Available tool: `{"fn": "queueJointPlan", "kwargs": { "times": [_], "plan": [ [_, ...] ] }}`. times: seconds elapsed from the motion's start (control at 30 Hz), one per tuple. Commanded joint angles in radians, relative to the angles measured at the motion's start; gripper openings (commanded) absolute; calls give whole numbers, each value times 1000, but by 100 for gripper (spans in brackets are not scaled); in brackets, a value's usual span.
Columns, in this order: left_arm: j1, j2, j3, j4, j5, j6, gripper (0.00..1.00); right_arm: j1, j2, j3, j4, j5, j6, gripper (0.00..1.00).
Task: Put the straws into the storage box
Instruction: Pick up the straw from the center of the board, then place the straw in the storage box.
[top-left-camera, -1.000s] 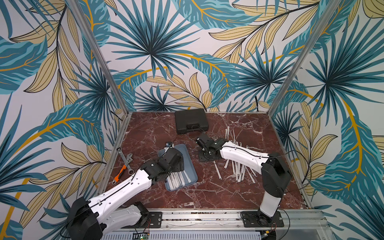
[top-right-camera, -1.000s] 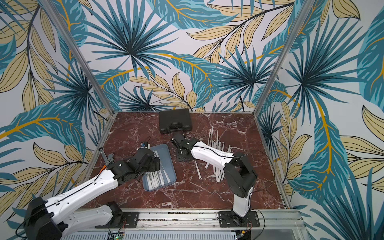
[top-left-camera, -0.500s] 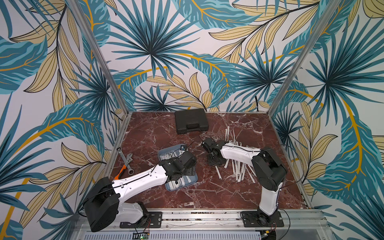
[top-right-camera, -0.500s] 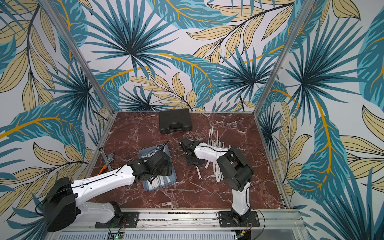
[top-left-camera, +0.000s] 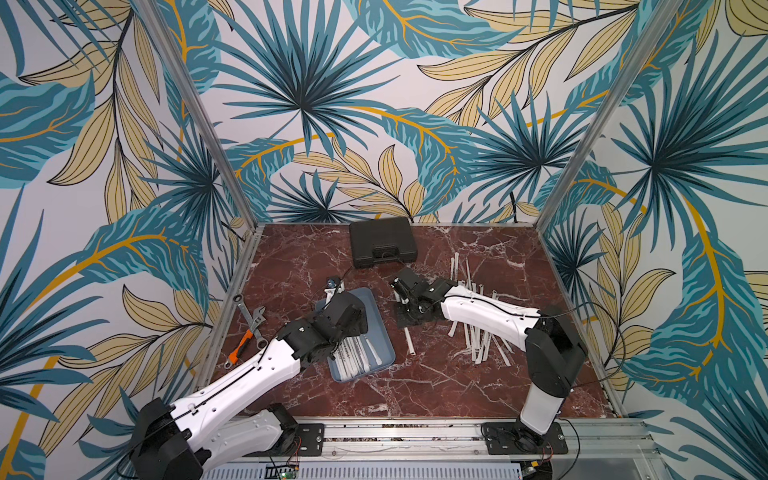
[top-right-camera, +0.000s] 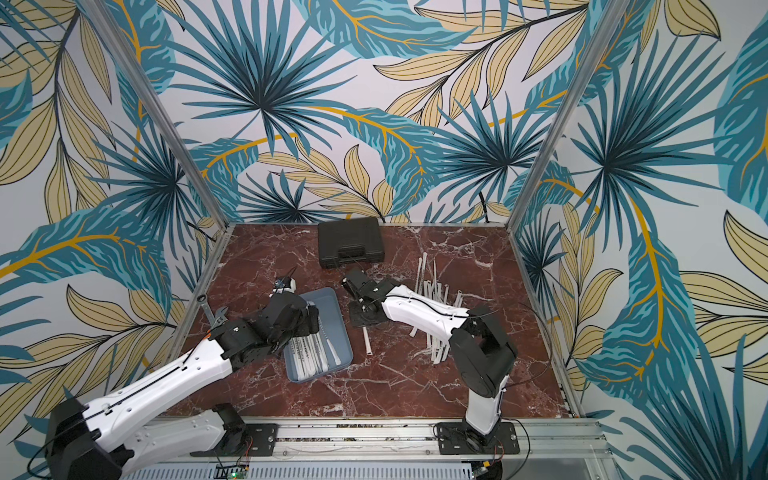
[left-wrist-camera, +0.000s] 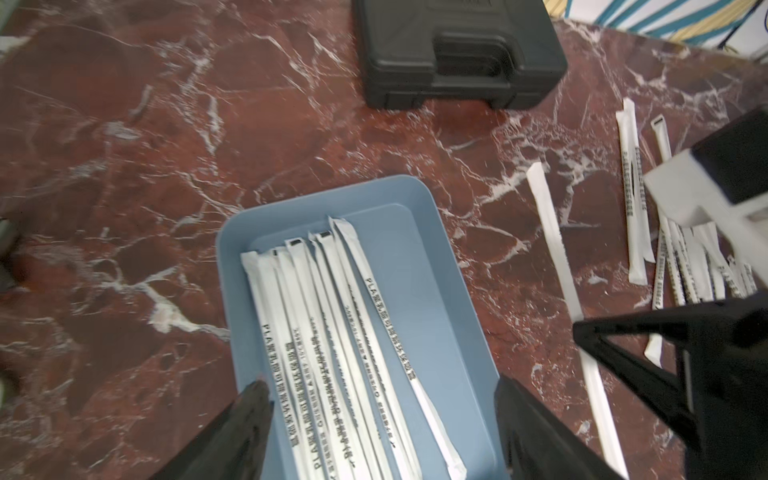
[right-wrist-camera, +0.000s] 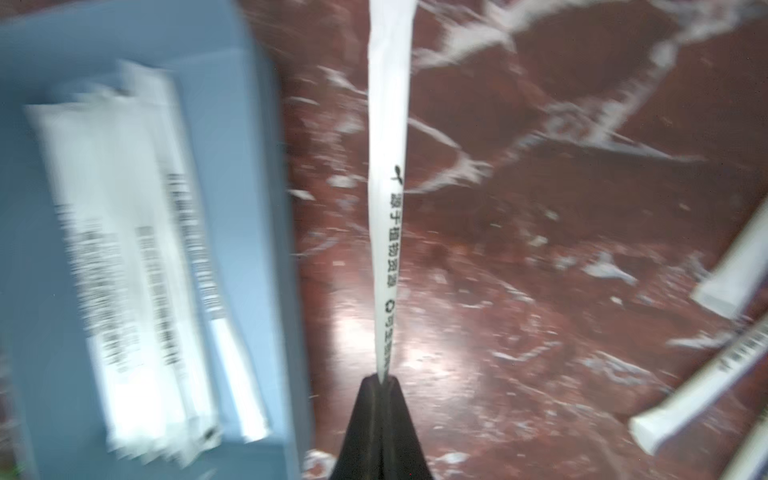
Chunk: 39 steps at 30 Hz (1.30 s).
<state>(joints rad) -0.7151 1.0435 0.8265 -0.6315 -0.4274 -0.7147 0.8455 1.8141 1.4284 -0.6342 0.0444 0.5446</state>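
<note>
Well to the left of the storage box (left-wrist-camera: 432, 282), some wrenches (top-left-camera: 249, 320) are laid on the table. Right above the box, the left claw (left-wrist-camera: 382, 384) is held open with its fingers wide apart, and nothing is gripped in it. Inside the box, several straws (left-wrist-camera: 332, 332) are already laid side by side. Just right of the box, the right claw (right-wrist-camera: 380, 380) is pinched shut on a single straw (right-wrist-camera: 388, 166). Farther right, a loose pile (top-left-camera: 482, 345) is left on the table. The straws are likely very light, thin and bendy, with slippery paper, so each is best pinched gently near the middle.
</note>
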Motion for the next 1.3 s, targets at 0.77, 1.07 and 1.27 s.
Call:
{"fn": "queueJointPlan", "kwargs": {
  "times": [0.77, 1.07, 1.27],
  "plan": [
    [40, -48, -76, -32, -12, -8, 89, 50, 359, 184, 25, -190, -25, 4],
    [41, -48, -74, -40, -15, -3, 89, 50, 394, 205, 50, -223, 9, 5],
    [42, -48, -72, -39, -16, -4, 89, 50, 397, 212, 43, -227, 1, 6]
  ]
}}
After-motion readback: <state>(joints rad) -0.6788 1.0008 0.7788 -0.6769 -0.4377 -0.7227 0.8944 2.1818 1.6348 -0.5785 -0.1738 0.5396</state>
